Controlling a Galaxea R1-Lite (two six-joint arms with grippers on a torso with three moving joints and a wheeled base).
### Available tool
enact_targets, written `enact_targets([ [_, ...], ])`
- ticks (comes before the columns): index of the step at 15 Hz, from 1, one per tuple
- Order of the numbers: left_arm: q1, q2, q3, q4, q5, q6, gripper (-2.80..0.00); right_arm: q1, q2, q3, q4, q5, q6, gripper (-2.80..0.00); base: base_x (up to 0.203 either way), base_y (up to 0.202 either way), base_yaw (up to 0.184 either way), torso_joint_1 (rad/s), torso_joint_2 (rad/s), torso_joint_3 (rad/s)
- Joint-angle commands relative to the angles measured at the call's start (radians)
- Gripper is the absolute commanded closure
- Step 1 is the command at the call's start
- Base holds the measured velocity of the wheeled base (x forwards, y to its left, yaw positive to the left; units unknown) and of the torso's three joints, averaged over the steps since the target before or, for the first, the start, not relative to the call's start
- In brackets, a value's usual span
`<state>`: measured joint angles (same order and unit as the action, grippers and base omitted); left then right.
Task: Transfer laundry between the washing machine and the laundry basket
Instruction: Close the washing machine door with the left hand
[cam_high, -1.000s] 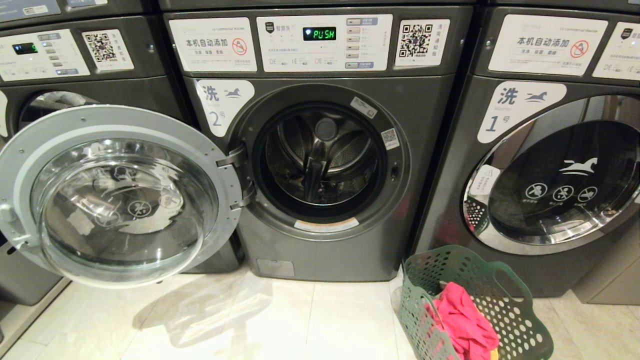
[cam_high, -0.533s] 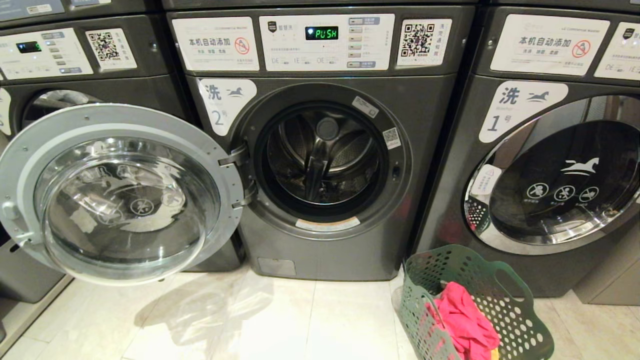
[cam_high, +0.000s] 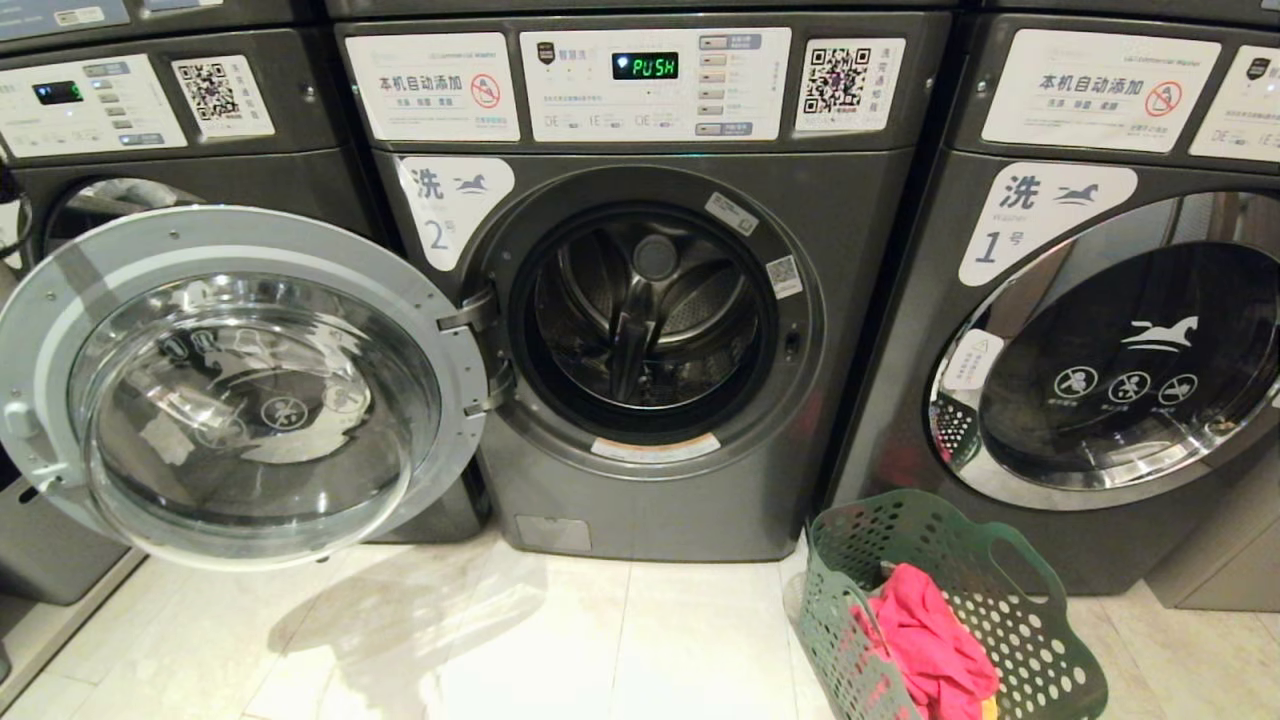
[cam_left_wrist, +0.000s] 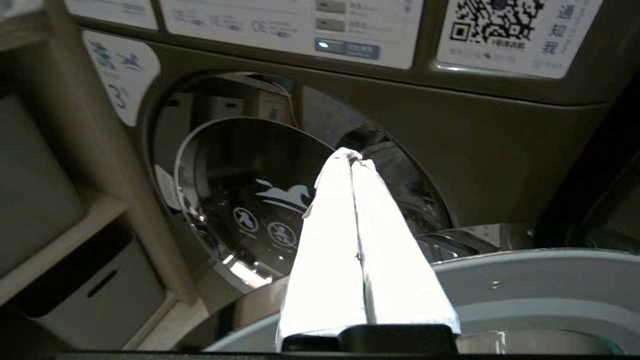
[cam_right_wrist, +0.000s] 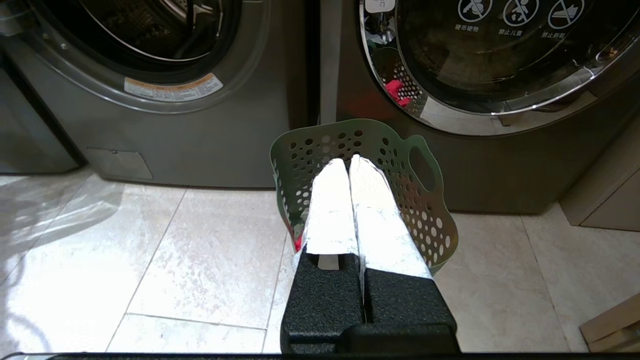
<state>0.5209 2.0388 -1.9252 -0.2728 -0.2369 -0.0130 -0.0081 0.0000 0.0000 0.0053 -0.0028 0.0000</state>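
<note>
The middle washing machine (cam_high: 650, 505), marked 2, has its round door (cam_high: 250, 400) swung open to the left, and I see no laundry in its dark drum (cam_high: 650, 310). A green perforated laundry basket (cam_high: 1045, 650) stands on the floor at the lower right with pink-red laundry (cam_high: 930, 640) in it. Neither gripper shows in the head view. My left gripper (cam_left_wrist: 350, 156) is shut and empty, held above the open door's grey rim (cam_left_wrist: 525, 280) and facing the left-hand machine's closed door (cam_left_wrist: 250, 200). My right gripper (cam_right_wrist: 348, 161) is shut and empty over the basket (cam_right_wrist: 425, 215), hiding most of the laundry.
The machine marked 1 (cam_high: 1120, 370) stands to the right with its door closed, right behind the basket. Pale floor tiles (cam_high: 560, 640) stretch in front of the machines. A low ledge (cam_high: 50, 630) runs along the far left.
A dark cable has come into the head view's left edge, and a shadow band now crosses the open door's rim. The whole picture shifted slightly. Door, basket and laundry stay put.
</note>
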Motion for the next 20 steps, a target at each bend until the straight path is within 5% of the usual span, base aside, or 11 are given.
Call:
enact_targets([
  [1, 0.004, 0.021, -0.006, 0.004, -0.004, -0.014, 0.0, 0.0, 0.002, 0.0, 0.001, 0.0, 0.0, 0.0, 0.0, 0.0, 0.0, 0.0, 0.0, 0.0],
  [7, 0.002, 0.024, -0.008, 0.145, -0.029, -0.099, 0.0, 0.0, 0.002, 0.0, 0.001, 0.0, -0.001, 0.0, 0.0, 0.0, 0.0, 0.0, 0.0, 0.0],
  [20, 0.001, -0.013, -0.006, 0.371, -0.088, -0.101, 0.0, 0.0, 0.002, 0.0, 0.001, 0.0, 0.0, 0.0, 0.0, 0.0, 0.0, 0.0, 0.0, 0.0],
])
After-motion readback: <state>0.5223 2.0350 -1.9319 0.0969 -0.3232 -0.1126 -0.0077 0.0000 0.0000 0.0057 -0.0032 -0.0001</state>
